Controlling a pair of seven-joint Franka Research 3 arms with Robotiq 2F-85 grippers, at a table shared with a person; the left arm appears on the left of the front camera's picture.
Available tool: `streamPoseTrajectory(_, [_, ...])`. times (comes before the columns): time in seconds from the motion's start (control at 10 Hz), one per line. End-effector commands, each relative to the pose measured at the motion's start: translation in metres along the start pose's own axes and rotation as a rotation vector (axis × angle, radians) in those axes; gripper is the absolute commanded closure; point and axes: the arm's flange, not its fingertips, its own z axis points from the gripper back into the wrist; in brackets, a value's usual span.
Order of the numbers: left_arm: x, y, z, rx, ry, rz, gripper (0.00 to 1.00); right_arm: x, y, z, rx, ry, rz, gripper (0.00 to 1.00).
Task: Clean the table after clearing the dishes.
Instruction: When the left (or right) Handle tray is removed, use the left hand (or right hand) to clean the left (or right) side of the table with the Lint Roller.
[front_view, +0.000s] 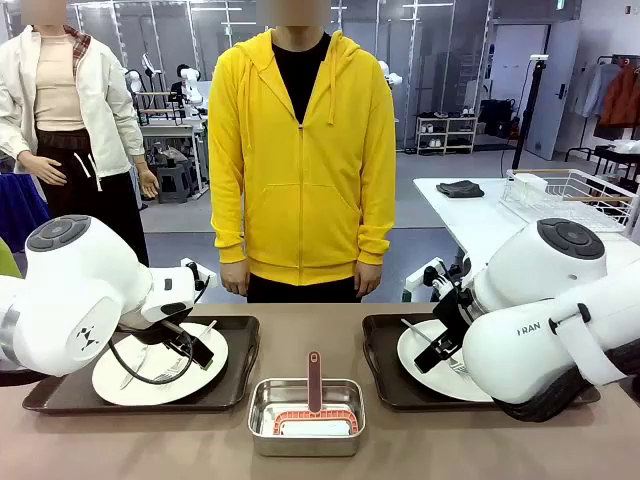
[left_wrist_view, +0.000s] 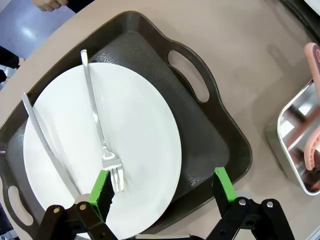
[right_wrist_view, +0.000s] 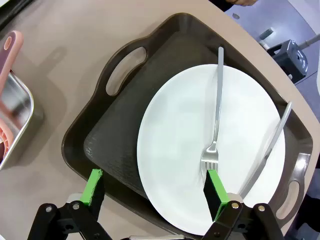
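Taupe table (front_view: 310, 335) before us: our left gripper (left_wrist_view: 162, 186) hangs open-jawed over the left plate (left_wrist_view: 140, 130) and its dark tray (left_wrist_view: 200, 145); a steel pan (front_view: 258, 402) sits at centre; our right gripper (right_wrist_view: 154, 189), equally released, hovers over the right plate (right_wrist_view: 175, 135).

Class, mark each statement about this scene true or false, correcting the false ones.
1. The left plate and the right plate each carry a fork and a knife. True.
2. The steel pan stands between the left tray and the right tray. True.
3. The left gripper is shut on the fork. False: its jaws stand open.
4. The person is lifting a tray. False: both hands hang at the person's sides.
5. The right gripper is open. True.
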Motion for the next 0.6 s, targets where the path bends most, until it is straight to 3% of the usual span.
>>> streamPoseTrajectory(0.0, [0.0, -0.0002, 0.0, 0.0, 0.0, 0.0, 0.0, 0.0001, 0.0, 0.0004, 0.0, -0.001, 0.0, 0.0])
streamPoseTrajectory(0.5, [0.0, -0.0002, 0.0, 0.0, 0.0, 0.0, 0.0, 0.0001, 0.0, 0.0004, 0.0, -0.001, 0.0, 0.0])
